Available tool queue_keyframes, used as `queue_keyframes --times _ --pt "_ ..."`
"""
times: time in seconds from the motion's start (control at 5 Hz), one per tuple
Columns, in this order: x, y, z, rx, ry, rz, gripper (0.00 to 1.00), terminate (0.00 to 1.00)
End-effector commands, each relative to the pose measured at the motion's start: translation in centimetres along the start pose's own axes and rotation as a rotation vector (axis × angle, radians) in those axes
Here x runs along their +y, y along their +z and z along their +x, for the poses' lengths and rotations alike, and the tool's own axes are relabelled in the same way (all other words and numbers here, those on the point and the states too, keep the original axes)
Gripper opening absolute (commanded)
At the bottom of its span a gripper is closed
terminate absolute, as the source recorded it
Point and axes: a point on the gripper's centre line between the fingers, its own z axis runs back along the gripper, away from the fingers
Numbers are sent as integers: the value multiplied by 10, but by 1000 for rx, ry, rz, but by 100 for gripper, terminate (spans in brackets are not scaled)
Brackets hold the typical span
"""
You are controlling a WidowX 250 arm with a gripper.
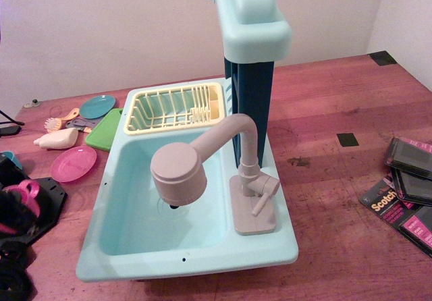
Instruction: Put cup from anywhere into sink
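The hot-pink cup (22, 193) with its loop handle is held off the table at the left edge, left of the sink. My black gripper (16, 210) is shut on it; the fingers are partly cut off by the frame edge. The light-aqua sink (202, 255) stands in the middle of the table, its deep basin holding nothing I can see. Its beige faucet (202, 156) hangs over the basin. The cup is outside the sink, a short way left of its left rim.
A pale yellow dish rack (175, 108) sits at the sink's back. A pink plate (73, 164), green board (108, 131), teal plate (98, 105), brush (59, 120) and cream bottle (57, 139) lie at the left. Tape packs (405, 196) lie at the right.
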Motion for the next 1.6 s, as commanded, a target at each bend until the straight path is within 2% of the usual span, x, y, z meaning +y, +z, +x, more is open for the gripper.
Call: queue_keyframes --times 0.0,0.6,0.8,1.0,1.2,1.4 --pt "10 30 -45 90 -4 45 0 0" --pt "74 43 -108 178 -105 117 0 0" --pt "91 40 -120 208 -100 156 0 0" --pt "107 31 -127 179 -126 149 0 0" --pt "106 19 -114 132 -131 112 0 0" --pt "101 8 -106 94 -120 99 0 0"
